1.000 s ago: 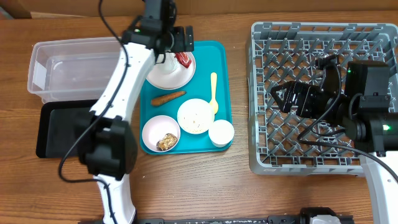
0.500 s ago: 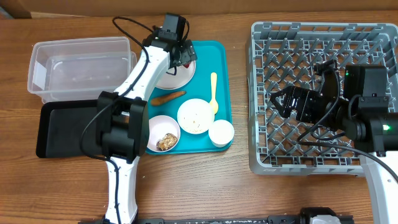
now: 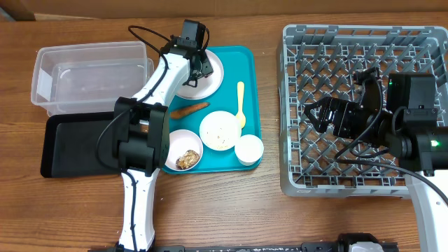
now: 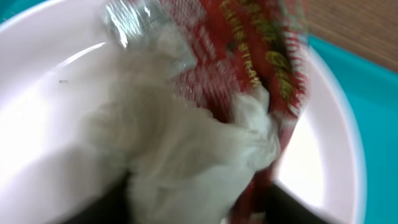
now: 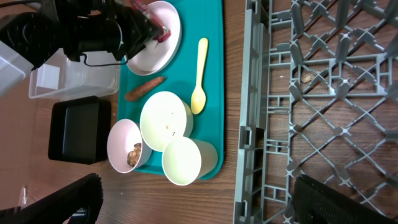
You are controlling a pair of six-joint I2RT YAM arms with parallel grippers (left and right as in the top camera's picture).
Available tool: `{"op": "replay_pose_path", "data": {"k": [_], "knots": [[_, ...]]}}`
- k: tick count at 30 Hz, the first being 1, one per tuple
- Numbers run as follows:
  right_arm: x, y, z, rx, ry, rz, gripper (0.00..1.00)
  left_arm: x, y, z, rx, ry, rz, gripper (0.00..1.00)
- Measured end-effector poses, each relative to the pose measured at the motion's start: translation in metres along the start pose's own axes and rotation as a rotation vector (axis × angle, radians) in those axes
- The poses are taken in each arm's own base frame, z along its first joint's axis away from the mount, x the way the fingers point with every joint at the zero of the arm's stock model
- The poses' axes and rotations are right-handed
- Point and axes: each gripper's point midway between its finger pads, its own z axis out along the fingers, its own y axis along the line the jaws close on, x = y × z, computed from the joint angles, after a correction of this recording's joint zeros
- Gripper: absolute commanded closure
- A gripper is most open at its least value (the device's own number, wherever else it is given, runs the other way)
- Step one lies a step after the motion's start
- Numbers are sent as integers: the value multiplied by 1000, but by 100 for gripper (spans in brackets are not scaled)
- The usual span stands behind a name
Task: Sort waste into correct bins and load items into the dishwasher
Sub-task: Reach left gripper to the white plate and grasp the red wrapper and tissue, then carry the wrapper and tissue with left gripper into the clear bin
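Observation:
On the pale plate (image 4: 56,124) lie a crumpled white napkin (image 4: 186,143) and a red wrapper (image 4: 249,56). My left gripper (image 4: 199,208) is down on them, its dark fingers pressed against both sides of the bundle. Overhead, that gripper (image 3: 199,66) sits on the plate (image 3: 210,84) at the back of the teal tray. The carrot (image 3: 189,109), yellow spoon (image 3: 241,103), rice bowl (image 3: 220,130), bowl with the brown lump (image 3: 182,148) and cup (image 3: 248,149) lie on that tray. My right gripper (image 3: 316,114) hovers open and empty over the grey dish rack (image 3: 350,70).
The clear tub (image 3: 87,73) stands at the far left, with the black tray (image 3: 73,143) in front of it. The teal tray (image 3: 248,70) lies between them and the rack. A small brown crumb (image 5: 306,76) lies on the rack's lattice.
My left gripper has dropped onto the plate and its jaws have narrowed around the napkin and wrapper. The right arm has stayed still.

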Motion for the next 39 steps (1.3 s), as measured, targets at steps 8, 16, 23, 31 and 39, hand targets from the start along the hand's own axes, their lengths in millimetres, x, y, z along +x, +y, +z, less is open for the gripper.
{"op": "replay_pose_path", "data": {"k": [8, 16, 23, 31, 39], "knots": [[0, 0, 0, 0, 0, 0, 0, 9, 0, -1, 8, 45, 42, 96], [-1, 0, 0, -1, -4, -2, 0, 20, -8, -22, 39, 151, 85, 96], [-2, 0, 0, -2, -6, -3, 0, -16, -37, -106, 114, 128, 147, 96], [-2, 1, 0, -3, -10, -5, 0, -36, 23, -208, 29, 147, 88, 96], [-10, 3, 0, -10, -41, -22, 0, -78, 145, -204, -90, 147, -186, 92]]}}
